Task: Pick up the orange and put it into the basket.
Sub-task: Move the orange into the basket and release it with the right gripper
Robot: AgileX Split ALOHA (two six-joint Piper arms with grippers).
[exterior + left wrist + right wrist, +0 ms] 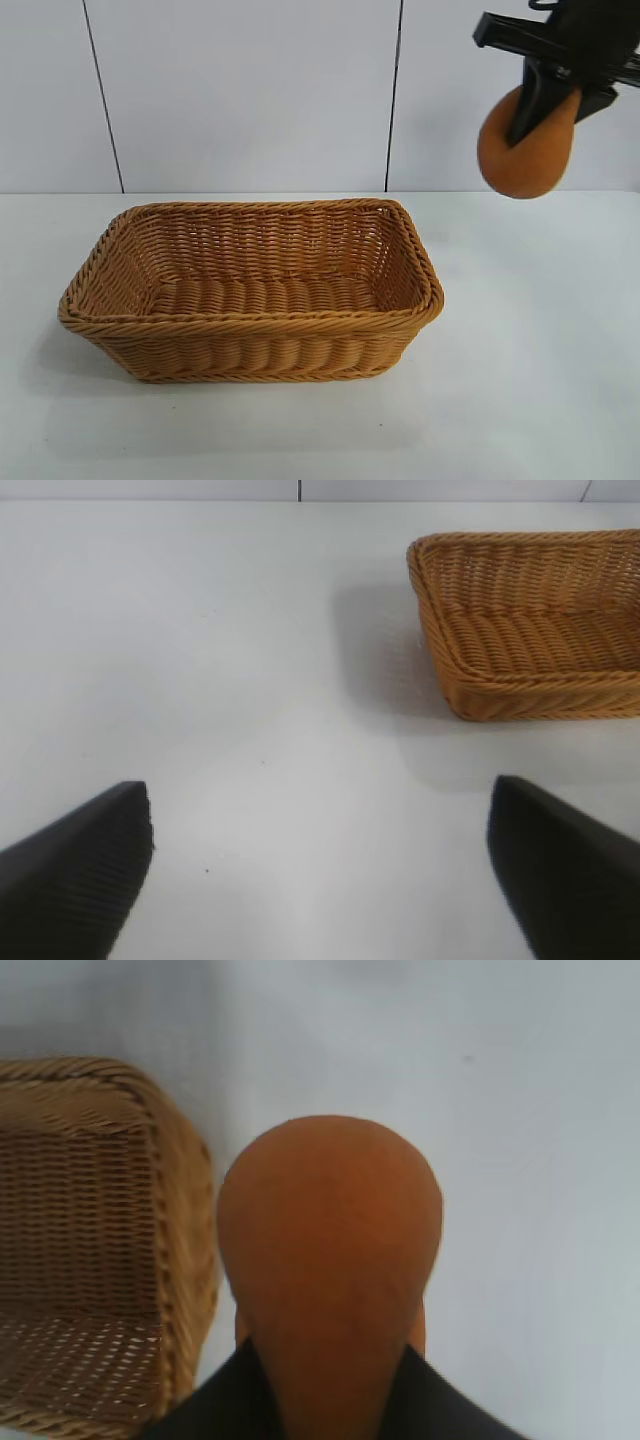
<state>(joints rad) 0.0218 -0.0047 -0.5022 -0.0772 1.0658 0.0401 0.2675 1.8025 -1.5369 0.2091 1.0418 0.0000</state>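
Exterior view: the orange [522, 150] was held clenched in the right claw [535, 105], high beyond the basket [250, 325]; released there, it would strike the worktop [540, 380]. The left claw [320, 870] was parked, spread.

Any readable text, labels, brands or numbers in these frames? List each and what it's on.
None. No text, label or number shows on the orange, the basket, the table, the wall panels, the right gripper holding the orange, or the left gripper.
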